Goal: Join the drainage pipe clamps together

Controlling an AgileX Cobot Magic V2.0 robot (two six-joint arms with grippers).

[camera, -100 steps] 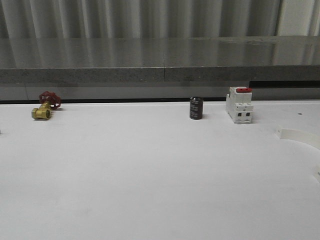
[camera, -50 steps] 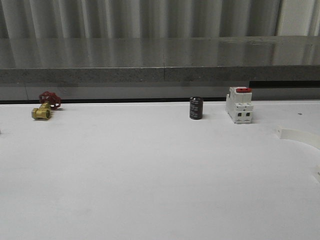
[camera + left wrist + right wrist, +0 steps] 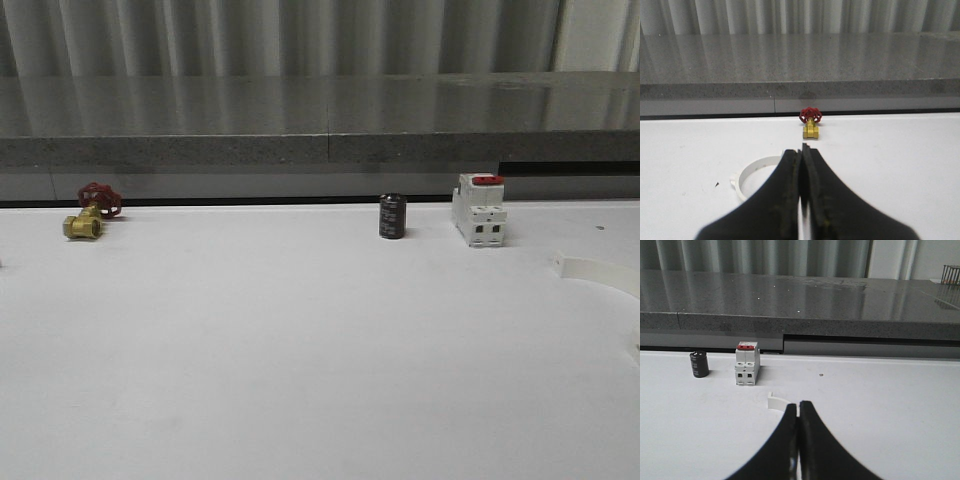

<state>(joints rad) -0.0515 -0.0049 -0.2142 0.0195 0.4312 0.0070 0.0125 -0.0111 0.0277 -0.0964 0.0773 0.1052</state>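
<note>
One drainage pipe clamp (image 3: 751,172), a white half-ring with a small outer tab, lies on the white table (image 3: 900,160). It is partly hidden behind the black fingers of my left gripper (image 3: 803,150), which is shut with nothing seen between its fingers. The other clamp (image 3: 598,272) lies at the table's right edge and runs out of the front view. Its flat end (image 3: 777,403) sticks out beside my right gripper (image 3: 799,405), which is shut. The rest of that clamp passes behind the fingers, and contact cannot be judged.
A brass valve with a red handwheel (image 3: 85,218) (image 3: 810,123) sits at the far left by the back ledge. A black cylinder (image 3: 392,216) (image 3: 699,364) and a white breaker with a red top (image 3: 479,210) (image 3: 747,364) stand at the back right. A grey stone ledge (image 3: 320,150) borders the table's rear.
The right-hand clamp's visible end has not moved in the front view. Everything else is still.
</note>
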